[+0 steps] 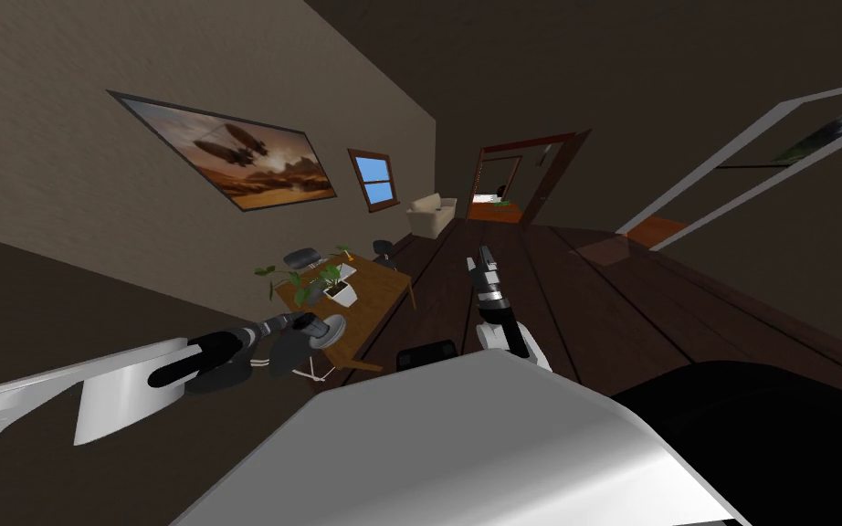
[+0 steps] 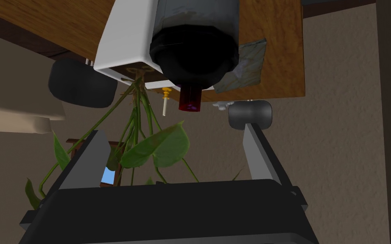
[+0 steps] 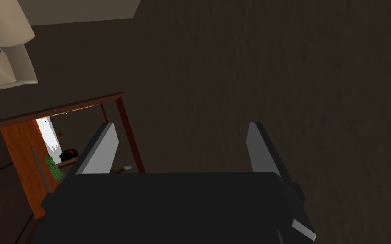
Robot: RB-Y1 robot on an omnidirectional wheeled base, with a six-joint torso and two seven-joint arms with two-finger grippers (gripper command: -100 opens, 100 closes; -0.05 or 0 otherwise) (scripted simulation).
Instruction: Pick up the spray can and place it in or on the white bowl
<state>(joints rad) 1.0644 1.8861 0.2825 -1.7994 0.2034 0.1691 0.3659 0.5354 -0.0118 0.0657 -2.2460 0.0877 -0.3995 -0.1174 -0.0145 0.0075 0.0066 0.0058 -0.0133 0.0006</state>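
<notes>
The spray can [image 2: 194,19], a dark grey cylinder with a black shoulder and a dark red nozzle, stands upright in the pale round bowl [image 1: 332,331], which sits at the table's near corner.

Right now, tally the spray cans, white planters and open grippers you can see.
spray can: 1
white planter: 1
open grippers: 2, the left gripper and the right gripper
Total: 4

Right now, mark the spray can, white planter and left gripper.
spray can [image 2: 194,51]: left wrist view, its black domed top.
white planter [image 2: 124,38]: left wrist view, side wall.
left gripper [image 2: 174,130]: left wrist view, between fingertips.
</notes>
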